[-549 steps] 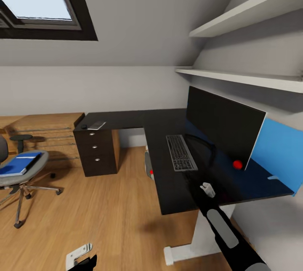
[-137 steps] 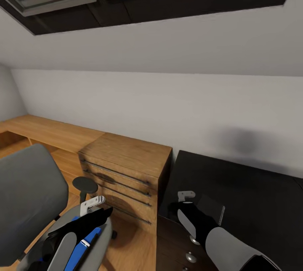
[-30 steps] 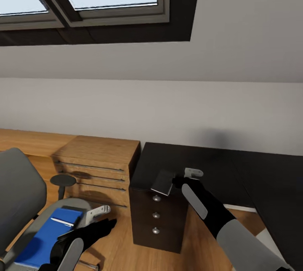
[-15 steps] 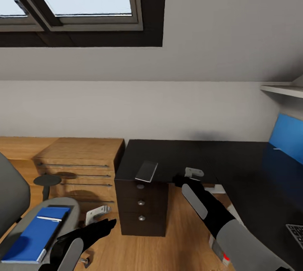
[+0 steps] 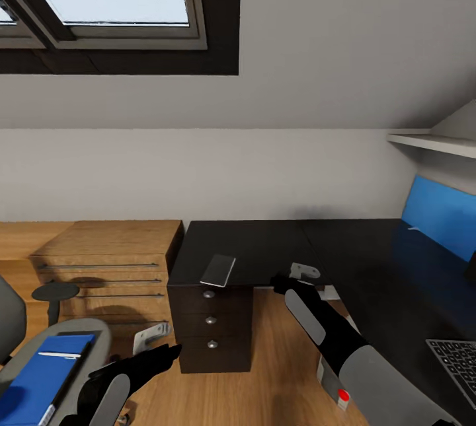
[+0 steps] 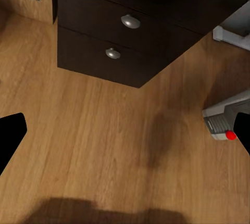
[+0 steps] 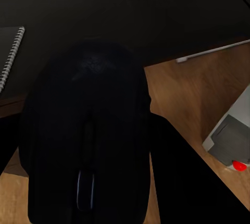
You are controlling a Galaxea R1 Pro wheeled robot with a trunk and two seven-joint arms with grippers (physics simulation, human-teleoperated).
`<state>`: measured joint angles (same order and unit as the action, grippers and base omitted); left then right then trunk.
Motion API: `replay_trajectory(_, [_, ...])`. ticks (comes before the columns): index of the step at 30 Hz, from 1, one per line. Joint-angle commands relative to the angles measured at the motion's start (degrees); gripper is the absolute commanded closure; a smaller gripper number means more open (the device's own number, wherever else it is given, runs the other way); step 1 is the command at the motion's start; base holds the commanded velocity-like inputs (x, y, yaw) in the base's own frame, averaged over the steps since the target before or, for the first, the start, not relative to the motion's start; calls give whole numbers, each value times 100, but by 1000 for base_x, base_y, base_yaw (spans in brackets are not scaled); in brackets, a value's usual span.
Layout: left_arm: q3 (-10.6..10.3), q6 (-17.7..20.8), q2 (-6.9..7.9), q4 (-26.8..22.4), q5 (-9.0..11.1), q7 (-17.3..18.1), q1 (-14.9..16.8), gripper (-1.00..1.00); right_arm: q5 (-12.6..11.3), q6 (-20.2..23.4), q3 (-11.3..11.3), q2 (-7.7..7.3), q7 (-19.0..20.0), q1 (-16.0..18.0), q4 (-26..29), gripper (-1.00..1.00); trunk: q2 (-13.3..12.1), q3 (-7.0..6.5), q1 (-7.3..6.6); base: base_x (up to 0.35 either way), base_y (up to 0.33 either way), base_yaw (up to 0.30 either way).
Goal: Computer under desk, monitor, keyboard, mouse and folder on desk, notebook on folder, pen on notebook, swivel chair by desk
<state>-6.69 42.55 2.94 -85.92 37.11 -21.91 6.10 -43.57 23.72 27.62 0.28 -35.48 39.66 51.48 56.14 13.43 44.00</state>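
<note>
Black mouse — clamped in right gripper.

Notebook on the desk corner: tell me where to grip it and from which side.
Take the notebook by its near short edge, coming from the front of the desk. It lies flat and thin with that edge at the rim above the drawers, so jaws may slip over and under it. Use the open left gripper; the right gripper holds the mouse.

Notebook on desk above drawer unit; dresser left; folder on swivel chair; keyboard far right.
</note>
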Motion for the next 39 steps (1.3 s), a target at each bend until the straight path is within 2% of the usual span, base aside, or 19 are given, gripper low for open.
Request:
replay_trajectory(1, [-12,8,5,-6,60,-59,5,-100,-55,0,15,-2,-55,6,8,100,6,8,1,0,0,-3])
replay_trajectory(4, [-27,5,6,13,62,-51,5,-100,-63,-6,3,-23,-52,6,11,100,6,8,1,0,0,-70])
replay_trajectory(6, [-31,-15,9,225,64,-35,5,-100,-63,-7,-3,-29,-53,6,11,100,6,8,1,0,0,-231])
replay_trajectory(7, [-32,-47,22,837,33,-4,5,-100,-63,-8,-52,-35,-55,6,12,100,6,8,1,0,0,-257])
replay_trajectory(8, [-30,-97,30,1030,28,1,5,-100,-63,-8,-66,-36,-55,6,15,100,6,8,1,0,0,-259])
replay_trajectory(10, [-27,-458,47,1477,24,11,5,-100,-64,-8,-80,-37,-55,6,18,100,6,8,1,0,0,-261])
replay_trajectory(13, [-54,-1527,63,2427,-57,32,6,-100,-64,-9,-88,-37,-55,6,19,100,6,8,1,0,0,-264])
replay_trajectory(14, [-63,-2015,63,2814,-154,38,5,-100,-64,-11,-89,-37,-55,6,19,100,6,8,1,0,0,-265])
replay_trajectory(15, [-77,-2322,61,3082,-246,41,7,-100,-60,-13,-90,-37,-55,6,19,100,6,9,1,0,0,-263])
replay_trajectory(16, [-91,-2471,61,3212,-299,42,7,-100,-59,-14,-90,-37,-55,6,21,100,6,10,1,0,0,-256])
replay_trajectory(17, [-159,-2900,59,3541,-475,60,6,-100,-57,-15,-90,-37,-55,6,28,100,6,13,1,0,0,-182])
replay_trajectory(19, [-240,-3544,57,3908,-681,197,5,-100,-55,-16,-90,-37,-61,6,44,100,6,15,1,0,0,-88])
replay_trajectory(21, [-267,-3921,47,4221,-761,314,5,-100,-51,-17,-91,-37,-60,6,56,100,6,16,1,0,0,-31])
replay_trajectory(22, [-283,-4235,49,4472,-804,382,6,-100,-47,-23,-86,-37,-56,6,61,100,6,16,1,0,0,-6])
replay_trajectory(28, [-289,-4339,41,4568,-818,398,7,-100,-22,-39,-84,-28,-42,6,44,100,6,16,1,0,0,-1])
replay_trajectory(32, [-291,-4344,34,4574,-817,398,6,-100,-17,-297,-120,-28,-42,16,-81,100,6,16,1,0,0,0])
replay_trajectory(34, [-294,-4344,29,4578,-814,398,5,-100,-23,-491,-264,-35,-44,31,-300,100,6,16,1,0,0,0])
replay_trajectory(38, [-297,-4343,24,4583,-811,398,5,-100,-21,-1013,-897,-30,-36,209,-1203,100,6,16,1,0,0,0])
replay_trajectory(39, [-297,-4343,24,4583,-811,398,5,-100,-21,-1095,-952,-32,-35,279,-1331,100,6,16,1,0,0,0])
